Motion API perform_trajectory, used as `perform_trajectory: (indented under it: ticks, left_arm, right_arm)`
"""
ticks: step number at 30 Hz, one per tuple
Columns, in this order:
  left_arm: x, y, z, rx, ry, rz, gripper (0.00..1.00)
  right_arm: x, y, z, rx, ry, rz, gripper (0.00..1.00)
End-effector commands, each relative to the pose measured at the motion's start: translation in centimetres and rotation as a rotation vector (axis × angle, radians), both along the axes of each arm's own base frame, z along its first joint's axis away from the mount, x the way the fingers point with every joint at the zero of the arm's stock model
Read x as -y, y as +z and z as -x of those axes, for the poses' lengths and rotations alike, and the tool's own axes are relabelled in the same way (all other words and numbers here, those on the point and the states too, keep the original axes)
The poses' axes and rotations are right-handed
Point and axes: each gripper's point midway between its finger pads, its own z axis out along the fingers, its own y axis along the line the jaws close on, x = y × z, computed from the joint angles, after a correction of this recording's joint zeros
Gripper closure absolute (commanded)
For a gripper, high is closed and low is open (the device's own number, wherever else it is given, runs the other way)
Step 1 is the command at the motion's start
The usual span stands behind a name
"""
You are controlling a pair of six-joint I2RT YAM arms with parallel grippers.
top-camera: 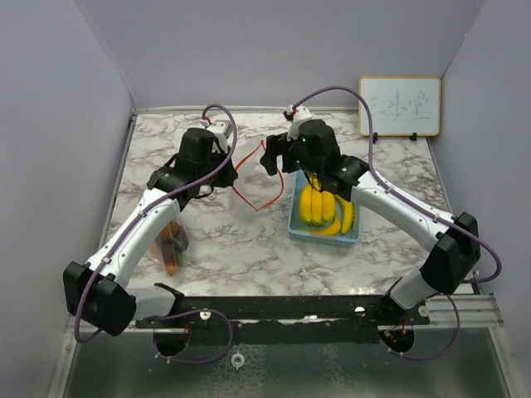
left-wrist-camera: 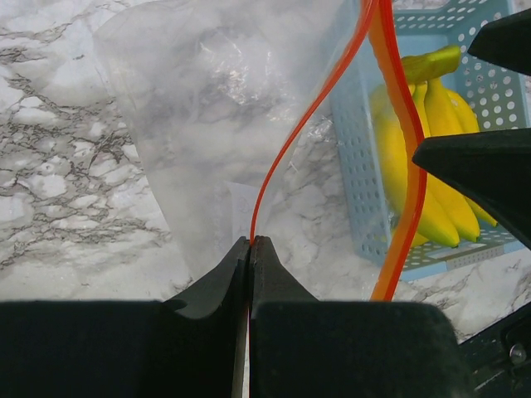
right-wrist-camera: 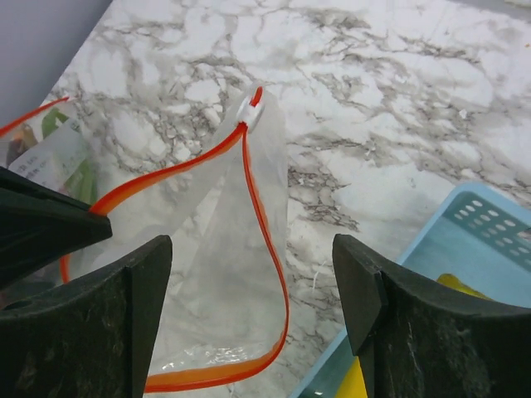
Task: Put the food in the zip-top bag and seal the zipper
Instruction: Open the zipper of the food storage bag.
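The clear zip-top bag [top-camera: 253, 178] with an orange zipper rim hangs open between my grippers. My left gripper [left-wrist-camera: 250, 242] is shut on the bag's orange rim [left-wrist-camera: 274, 166] and holds it up; it also shows in the top view [top-camera: 232, 157]. My right gripper [right-wrist-camera: 251, 249] is open above the bag's mouth [right-wrist-camera: 207, 249], touching nothing. The white slider [right-wrist-camera: 249, 114] sits at the far end of the zipper. A bunch of yellow bananas [top-camera: 323, 207] lies in the light-blue basket [top-camera: 358, 234], also seen in the left wrist view [left-wrist-camera: 423, 157]. Green and orange-red pieces [top-camera: 172, 242] lie under my left arm.
A small whiteboard [top-camera: 399, 106] stands at the back right. The basket [left-wrist-camera: 357, 191] sits just right of the hanging bag. Grey walls close off the marble table on the left, back and right. The green pieces look wrapped in a clear pack [right-wrist-camera: 50, 153].
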Motion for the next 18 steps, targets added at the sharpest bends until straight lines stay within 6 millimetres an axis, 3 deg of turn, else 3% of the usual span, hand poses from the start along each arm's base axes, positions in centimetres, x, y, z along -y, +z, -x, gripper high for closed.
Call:
perform_trajectory:
  ticks: [1,4,7,9,11,15,18]
  left_arm:
    - [1.2,1.6,-0.5,0.041,-0.032,0.043,1.0]
    - [1.5,1.5,-0.6,0.042,-0.037,0.051,1.0]
    - [1.7,1.6,-0.7,0.044,-0.041,0.059,1.0]
    - [1.8,1.7,-0.9,0.048,-0.046,0.058,1.0]
    - [2.0,1.7,-1.0,0.045,-0.049,0.056,1.0]
    - [2.3,1.7,-1.2,0.041,-0.056,0.063,1.0]
    - [2.4,1.8,-1.3,0.04,-0.056,0.067,1.0]
  right_arm:
    - [2.2,3.3,-1.5,0.1,-0.106,0.033,0.21]
    - [6.9,2.6,-2.5,0.093,-0.305,0.112,0.1]
    - [12.2,0.8,-3.5,0.022,-0.427,0.155,0.09]
    - [14.4,-0.6,-3.9,-0.003,-0.437,0.206,0.09]
    - [14.6,-1.9,-3.8,0.001,-0.372,0.28,0.11]
    - [12.7,-5.5,-3.1,-0.005,-0.107,0.356,0.14]
    - [12.3,-7.6,-2.2,0.015,0.026,0.35,0.17]
